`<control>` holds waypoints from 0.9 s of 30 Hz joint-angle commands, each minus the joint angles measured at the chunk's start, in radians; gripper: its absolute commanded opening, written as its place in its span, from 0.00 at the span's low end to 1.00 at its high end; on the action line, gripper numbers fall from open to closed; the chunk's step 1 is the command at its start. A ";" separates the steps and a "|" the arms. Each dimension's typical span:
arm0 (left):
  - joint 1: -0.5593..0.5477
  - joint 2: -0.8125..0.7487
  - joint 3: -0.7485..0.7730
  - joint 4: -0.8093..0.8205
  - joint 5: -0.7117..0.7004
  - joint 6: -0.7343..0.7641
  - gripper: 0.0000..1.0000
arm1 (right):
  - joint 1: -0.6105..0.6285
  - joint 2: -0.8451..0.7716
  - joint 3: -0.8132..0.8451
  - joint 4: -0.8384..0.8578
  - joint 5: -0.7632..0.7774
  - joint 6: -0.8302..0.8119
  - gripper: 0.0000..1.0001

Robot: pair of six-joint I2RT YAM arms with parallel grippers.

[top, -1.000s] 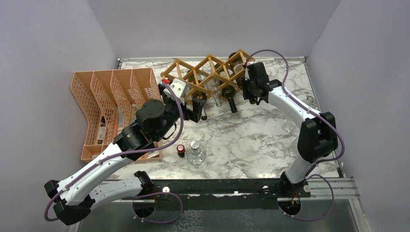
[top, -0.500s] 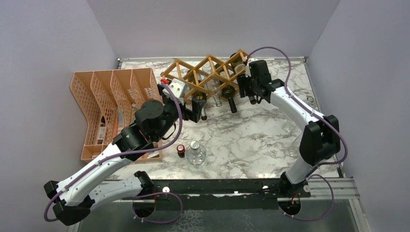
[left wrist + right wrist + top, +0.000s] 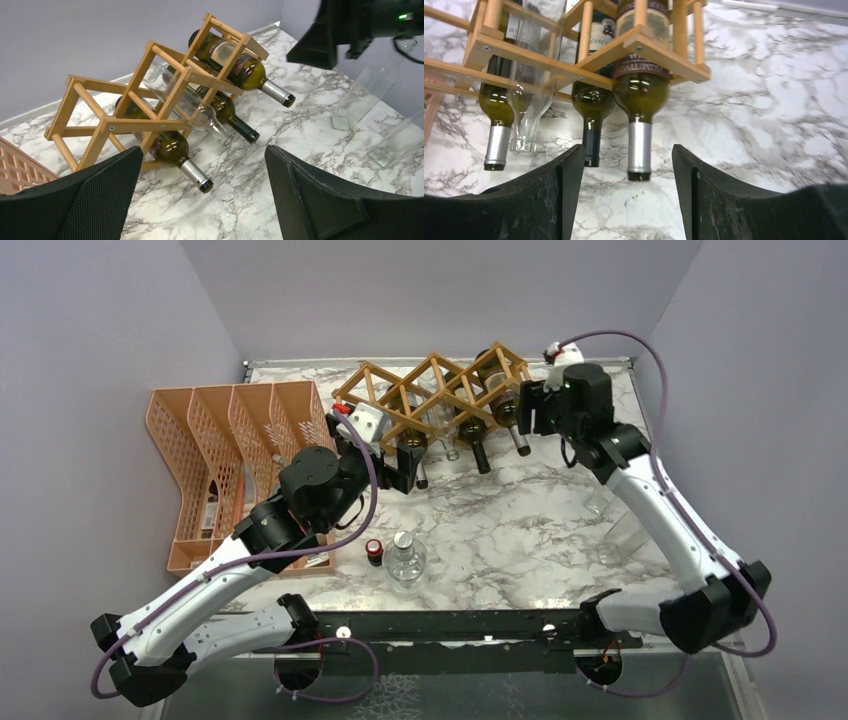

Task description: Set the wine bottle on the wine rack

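With the dark green glass wine bottle lying neck-out in the top right-end cell of the light wooden lattice wine rack, I'd back the right gripper, jaws wide and empty, straight away from it; the left gripper gapes empty too.

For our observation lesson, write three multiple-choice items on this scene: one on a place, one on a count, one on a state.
1. Seen from above, where does the orange organiser stand from the wine rack? A left; B right; C on top.
2. How many dark bottles lie in the rack? A one; B three; C five.
3. The right end effector is: A open and empty; B shut on a bottle; C shut on a slat.

Answers: 1 A, the overhead view shows it left of the rack. 2 B, three dark ones lie there, plus one clear bottle. 3 A, its fingers are apart and hold nothing.
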 commanded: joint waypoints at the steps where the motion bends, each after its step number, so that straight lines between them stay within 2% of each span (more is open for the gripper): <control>1: 0.002 -0.017 -0.006 0.025 0.016 -0.007 0.99 | 0.001 -0.184 -0.062 -0.048 0.191 0.046 0.67; 4: 0.002 -0.019 -0.013 0.038 0.026 -0.007 0.99 | 0.001 -0.308 -0.111 -0.045 0.432 0.034 0.67; 7: 0.001 -0.018 -0.019 0.043 0.038 -0.010 0.99 | 0.000 -0.320 -0.090 -0.121 0.678 0.046 0.67; 13: 0.002 -0.024 -0.026 0.041 0.057 -0.020 0.99 | -0.012 -0.312 -0.102 -0.192 0.829 0.100 0.67; 17: 0.002 -0.033 -0.027 0.037 0.061 -0.023 0.99 | -0.066 -0.322 -0.140 -0.180 0.837 0.111 0.70; 21: 0.002 -0.032 -0.023 0.033 0.061 -0.021 0.99 | -0.162 -0.324 -0.199 -0.079 0.774 0.087 0.72; 27: 0.002 -0.039 -0.021 0.026 0.061 -0.029 0.99 | -0.237 -0.285 -0.215 -0.088 0.692 0.167 0.72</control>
